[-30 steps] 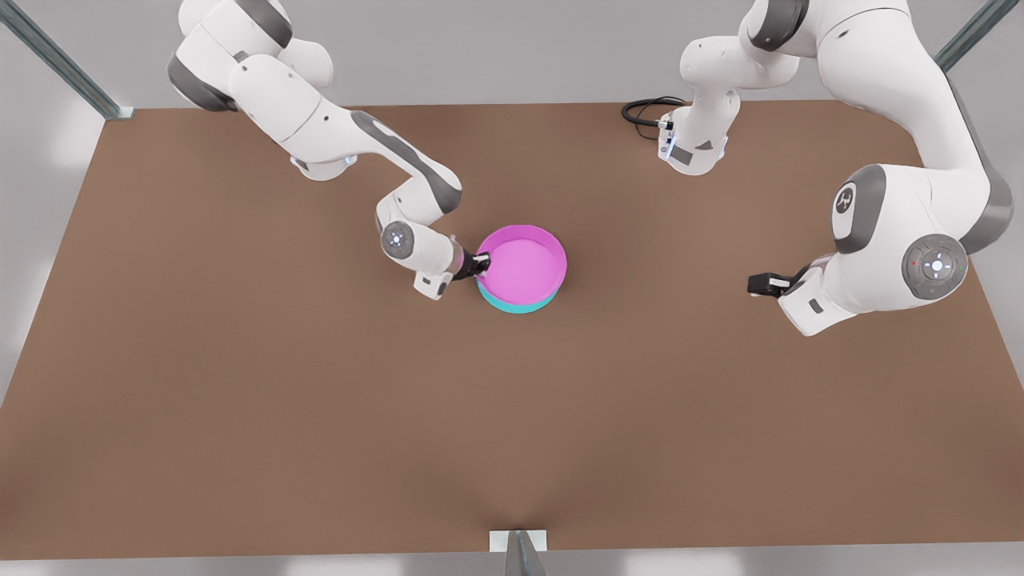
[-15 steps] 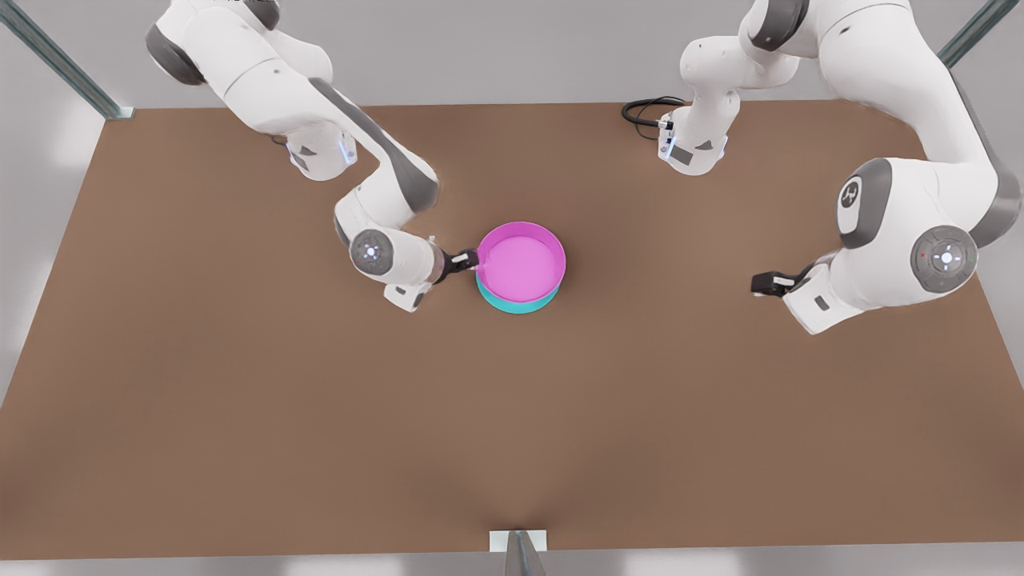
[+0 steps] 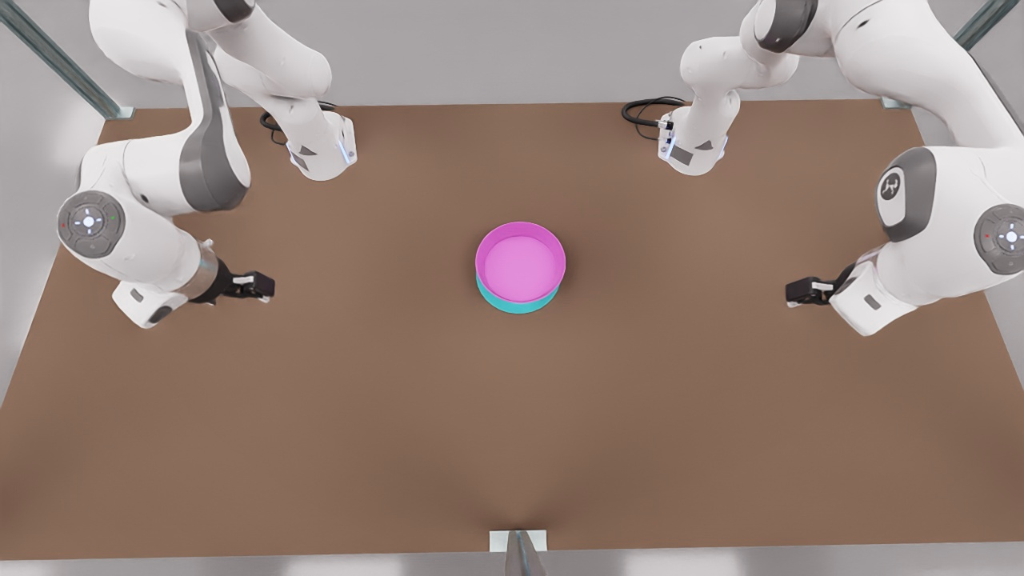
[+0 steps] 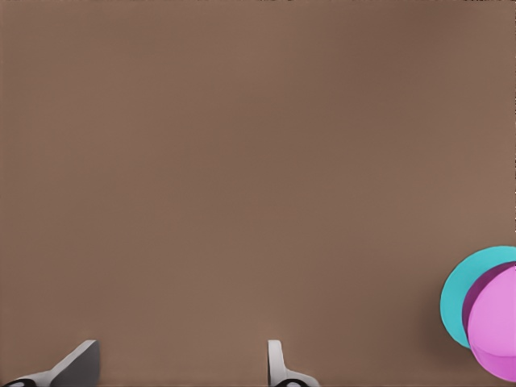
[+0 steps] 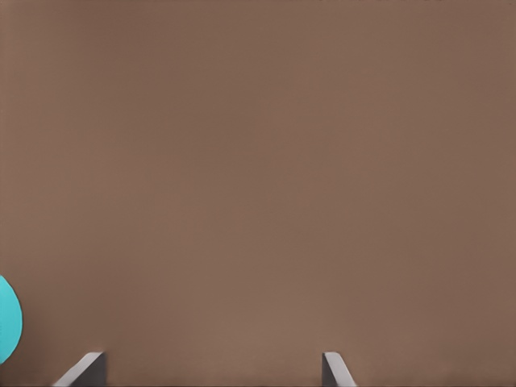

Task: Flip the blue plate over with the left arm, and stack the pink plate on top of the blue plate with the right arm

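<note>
Since the pink plate (image 3: 520,260) sits rim-up on the blue plate (image 3: 516,305) at mid-desk, well apart from every edge, the stacking looks done. Only a turquoise crescent of wall shows under the pink rim in the front view, toward the desk's near edge, so the two are nearly but not exactly concentric. Whether the blue one is base-up cannot be told: the pink one covers its top.

Both arms stand clear of the stack, which is likely a parked pose that leaves nothing to knock the plates. One gripper (image 3: 258,286) hangs near the desk edge on the front view's left, the other (image 3: 792,291) near the edge on the front view's right. Both point in toward the middle. Which of these two is left and which is right the wrist views settle: the left gripper is the one on the front view's right.

In the left wrist view, the left gripper (image 4: 182,348) has its fingers apart and holds nothing. It is over bare desk (image 3: 512,448), and the stack is well off to one side, pink over turquoise. In the right wrist view, the right gripper (image 5: 211,359) also has its fingers spread wide and empty. It too is over bare desk, with a sliver of turquoise at the picture's border.

Black cables (image 3: 640,112) lie by an arm base at the far edge.

No further step looks needed, unless the flip needs checking. The main risk is the slight offset, though the pink plate looks level and seated.
</note>
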`<state>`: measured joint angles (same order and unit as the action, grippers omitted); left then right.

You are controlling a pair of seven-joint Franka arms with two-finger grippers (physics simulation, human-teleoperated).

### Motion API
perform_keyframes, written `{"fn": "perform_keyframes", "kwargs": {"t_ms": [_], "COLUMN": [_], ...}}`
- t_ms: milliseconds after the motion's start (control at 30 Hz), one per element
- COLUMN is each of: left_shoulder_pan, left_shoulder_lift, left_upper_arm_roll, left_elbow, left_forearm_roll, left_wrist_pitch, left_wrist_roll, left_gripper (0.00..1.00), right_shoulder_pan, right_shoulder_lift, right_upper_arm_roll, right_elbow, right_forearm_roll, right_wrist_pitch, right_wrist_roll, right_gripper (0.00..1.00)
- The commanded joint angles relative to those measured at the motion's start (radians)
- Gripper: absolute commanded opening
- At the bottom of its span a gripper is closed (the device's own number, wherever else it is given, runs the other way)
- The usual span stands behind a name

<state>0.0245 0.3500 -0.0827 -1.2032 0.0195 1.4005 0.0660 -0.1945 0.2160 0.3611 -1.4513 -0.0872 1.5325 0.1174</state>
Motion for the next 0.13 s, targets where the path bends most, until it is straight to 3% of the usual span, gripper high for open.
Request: {"fn": "perform_keyframes", "kwargs": {"t_ms": [0,100], "left_shoulder_pan": [0.000,0.000], "left_shoulder_lift": [-0.002,-0.003], "left_upper_arm_roll": [0.000,0.000], "left_elbow": [0.001,0.001], "left_forearm_roll": [-0.001,-0.001], "left_wrist_pitch": [0.000,-0.002], "left_wrist_roll": [0.000,-0.002], "left_gripper": [1.00,1.00], "right_shoulder_pan": [-0.014,-0.014], "right_shoulder_lift": [0.002,0.005], "right_upper_arm_roll": [-0.001,0.001], "right_elbow": [0.006,0.028], "right_forearm_roll": [0.000,-0.019], "right_wrist_pitch": [0.000,-0.015], "right_wrist_roll": [-0.001,0.008], "right_gripper": [1.00,1.00]}}
